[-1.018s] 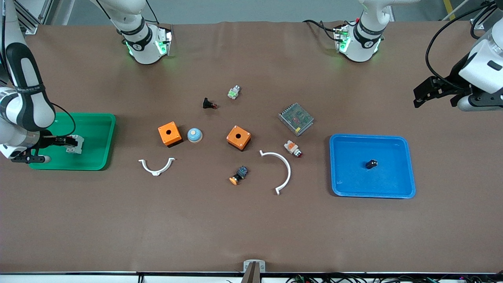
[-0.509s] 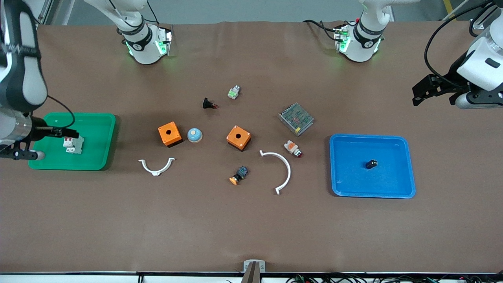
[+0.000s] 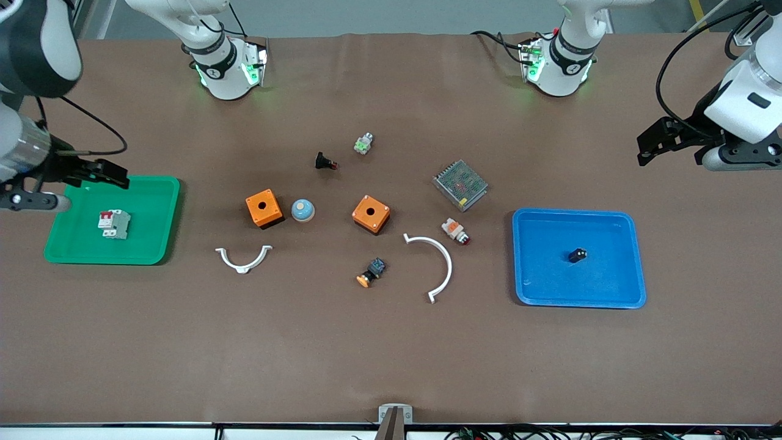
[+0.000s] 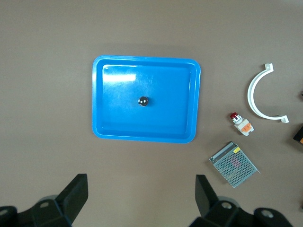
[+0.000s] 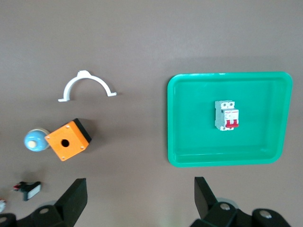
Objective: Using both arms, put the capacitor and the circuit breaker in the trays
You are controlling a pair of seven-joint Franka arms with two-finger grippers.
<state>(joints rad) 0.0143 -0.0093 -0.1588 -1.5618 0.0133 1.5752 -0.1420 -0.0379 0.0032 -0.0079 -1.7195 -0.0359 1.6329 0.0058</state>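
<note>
A second ago the right claw (image 3: 104,174) was down in the green tray (image 3: 156,244) with the circuit breaker (image 3: 113,224) between its fingers. Now it hangs above the tray's edge farthest from the front camera, jaws spread wide and empty in the right wrist view. The circuit breaker (image 5: 226,115) lies flat in the middle of the green tray (image 5: 189,142), red toggles up, clear of every wall.

At the left arm's end of the bench (image 3: 391,354), the capacitor (image 3: 577,255) sits alone near the centre of the blue tray (image 3: 611,296), where it has been throughout the last second. The left claw (image 3: 657,143) is raised over bare bench, off the tray's corner nearest the left arm's base, having barely moved; the left wrist view shows its jaws wide apart with nothing between them, the capacitor (image 4: 143,100) and blue tray (image 4: 113,132) below.

The clutter between the trays is undisturbed: two orange boxes (image 3: 264,208), a blue dome button (image 3: 302,210), two white curved clips (image 3: 244,259), a mesh-topped power supply (image 3: 460,184) and the loose push-buttons.

With both parts delivered and released, the task appears essentially complete; only the arms' retreat looks to remain.
</note>
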